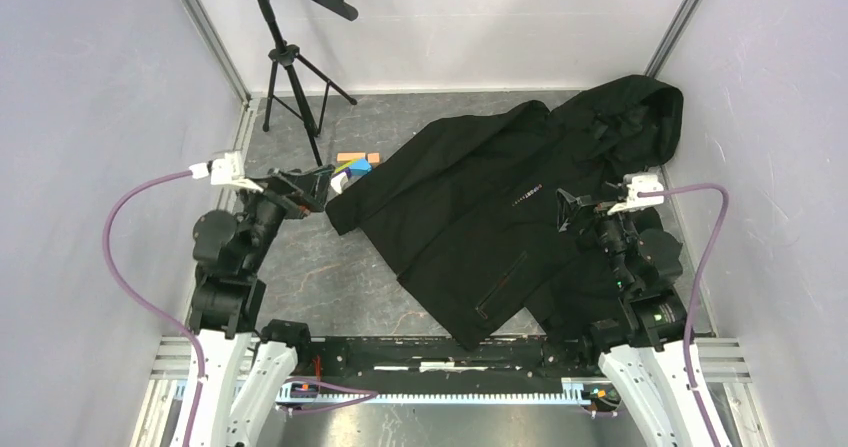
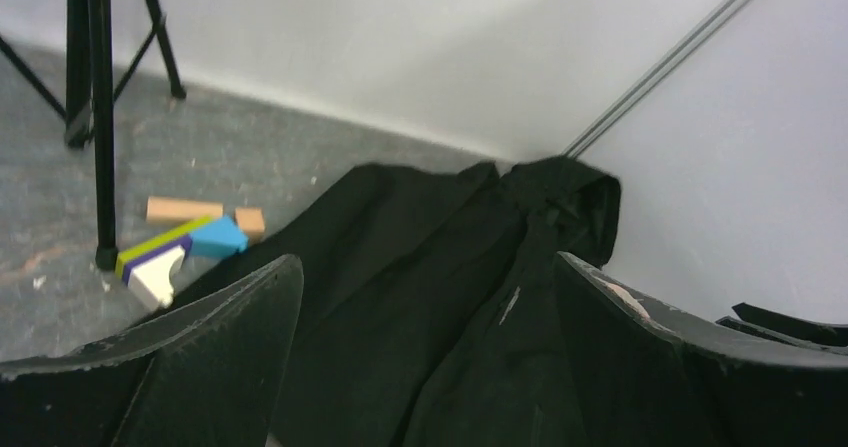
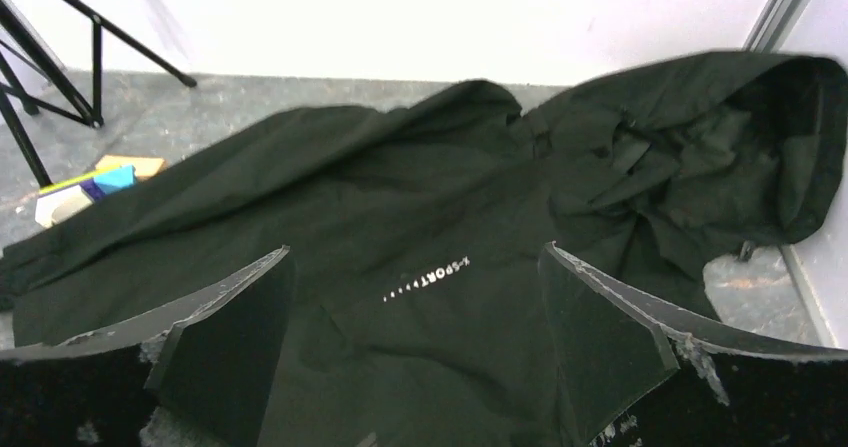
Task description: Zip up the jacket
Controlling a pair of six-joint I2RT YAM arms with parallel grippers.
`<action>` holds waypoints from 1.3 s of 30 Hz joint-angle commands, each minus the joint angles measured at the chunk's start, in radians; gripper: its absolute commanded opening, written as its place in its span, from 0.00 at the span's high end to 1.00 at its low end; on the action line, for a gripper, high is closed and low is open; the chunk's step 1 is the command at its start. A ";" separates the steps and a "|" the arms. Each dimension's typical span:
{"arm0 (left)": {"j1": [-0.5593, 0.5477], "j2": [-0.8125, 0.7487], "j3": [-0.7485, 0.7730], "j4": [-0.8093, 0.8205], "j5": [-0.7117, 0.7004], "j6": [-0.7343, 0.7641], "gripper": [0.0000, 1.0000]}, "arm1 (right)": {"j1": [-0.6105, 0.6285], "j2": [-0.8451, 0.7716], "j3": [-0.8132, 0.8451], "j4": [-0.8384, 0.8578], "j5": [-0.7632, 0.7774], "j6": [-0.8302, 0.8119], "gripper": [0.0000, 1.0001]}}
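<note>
The black hooded jacket (image 1: 490, 217) lies spread on the grey table, hood at the far right corner, hem toward the arms. White chest lettering (image 1: 526, 195) and a slanted pocket zip (image 1: 503, 287) show. My left gripper (image 1: 322, 179) is open and empty, above the table just left of the jacket's sleeve end. My right gripper (image 1: 567, 210) is open and empty, above the jacket's right side. The jacket fills the right wrist view (image 3: 420, 237), lettering (image 3: 428, 280) between the fingers. The jacket also shows in the left wrist view (image 2: 440, 297).
Coloured blocks (image 1: 356, 163) lie beside the sleeve end; they also show in the left wrist view (image 2: 190, 239). A black tripod stand (image 1: 290, 62) stands at the back left. Grey walls close in on both sides and the back.
</note>
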 commanded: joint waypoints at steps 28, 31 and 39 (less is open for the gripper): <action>-0.070 0.309 -0.372 0.080 0.174 -0.157 0.03 | 0.646 0.987 0.052 0.377 -0.088 1.030 0.01; -0.070 0.287 -0.417 0.108 0.172 -0.182 0.03 | 0.681 1.062 0.051 0.444 -0.074 1.157 0.18; -0.074 0.281 -0.444 0.121 0.226 -0.176 0.03 | 0.762 1.271 0.204 0.421 -0.070 1.265 0.29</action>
